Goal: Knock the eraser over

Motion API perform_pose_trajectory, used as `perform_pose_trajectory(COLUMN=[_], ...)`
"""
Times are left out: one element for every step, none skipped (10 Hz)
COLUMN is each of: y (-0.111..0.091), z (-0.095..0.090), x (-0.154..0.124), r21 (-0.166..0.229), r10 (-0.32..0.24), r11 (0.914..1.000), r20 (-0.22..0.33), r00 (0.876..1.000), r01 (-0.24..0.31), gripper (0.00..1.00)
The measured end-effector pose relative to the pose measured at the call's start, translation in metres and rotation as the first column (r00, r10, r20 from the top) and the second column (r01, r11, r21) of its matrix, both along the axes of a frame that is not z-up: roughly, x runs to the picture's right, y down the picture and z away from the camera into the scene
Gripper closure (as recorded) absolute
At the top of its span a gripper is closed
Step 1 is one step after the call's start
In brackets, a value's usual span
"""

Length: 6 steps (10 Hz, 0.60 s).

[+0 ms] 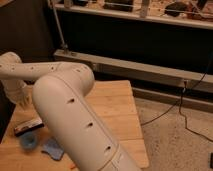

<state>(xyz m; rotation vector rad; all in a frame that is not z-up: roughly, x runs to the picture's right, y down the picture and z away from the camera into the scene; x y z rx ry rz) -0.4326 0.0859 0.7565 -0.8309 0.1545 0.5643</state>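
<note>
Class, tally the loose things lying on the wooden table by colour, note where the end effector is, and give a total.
Black: 1, the eraser
Blue: 2, a round piece and a flat sponge
Orange: 1, a small item
Total: 4
The end effector hangs at the table's left edge, just above the eraser.

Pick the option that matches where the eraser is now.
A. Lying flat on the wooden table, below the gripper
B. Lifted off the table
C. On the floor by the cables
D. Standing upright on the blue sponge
A: the eraser lies on its long side on the table, just below the gripper at the table's left edge, with the sponge apart to its lower right.
</note>
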Motion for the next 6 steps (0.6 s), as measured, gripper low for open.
perform_pose_trajectory(y=[-0.0002, -0.0001, 0.0002, -0.0001, 0.0, 0.0], z=[0.0, 0.0, 0.0001, -0.0001, 0.0001, 0.0001], x=[0.0002, 0.0002, 0.0001, 0.0001, 0.0002, 0.0002], r21=[0.0, 0.0, 0.0, 0.0, 0.0, 0.0], r10=[0.0, 0.0, 0.0, 0.0, 0.0, 0.0], r11=[1.0, 1.0, 1.0, 1.0, 1.0, 1.0], r20=[0.0, 0.0, 0.0, 0.0, 0.0, 0.0], r00=[1.0, 1.0, 1.0, 1.0, 1.0, 1.0], r01=[0.0, 0.0, 0.0, 0.0, 0.0, 0.0], gripper=[0.26, 0.21, 0.2, 0.2, 0.2, 0.2])
